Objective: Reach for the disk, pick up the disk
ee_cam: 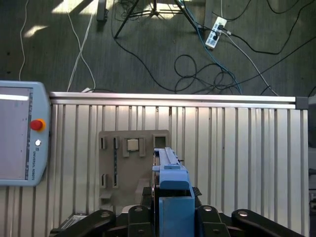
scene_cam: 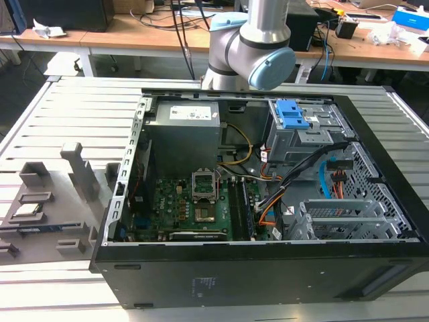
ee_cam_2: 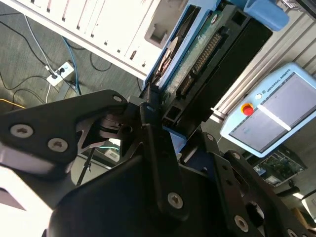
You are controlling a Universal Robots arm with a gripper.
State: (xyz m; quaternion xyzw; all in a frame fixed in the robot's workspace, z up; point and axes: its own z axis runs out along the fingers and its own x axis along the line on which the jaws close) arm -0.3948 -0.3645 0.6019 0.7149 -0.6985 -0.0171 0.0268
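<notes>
Black end effector closed tight on the disk, a rectangular hard drive in a blue plastic carrier frame, gripped edge-on betw. its fingers in both wrist views. Disk is held in the air above the ribbed aluminium table, approx. over a grey plastic fixture tray. Grey teach pendant lies near tray.

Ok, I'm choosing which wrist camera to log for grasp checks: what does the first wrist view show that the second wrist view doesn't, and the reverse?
First wrist view: the grey fixture tray holding a small square chip. Second wrist view: the green circuit board and connector row of the disk. Both wrist views: the disk held in the gripper, the teach pendant and the cabled floor.
</notes>
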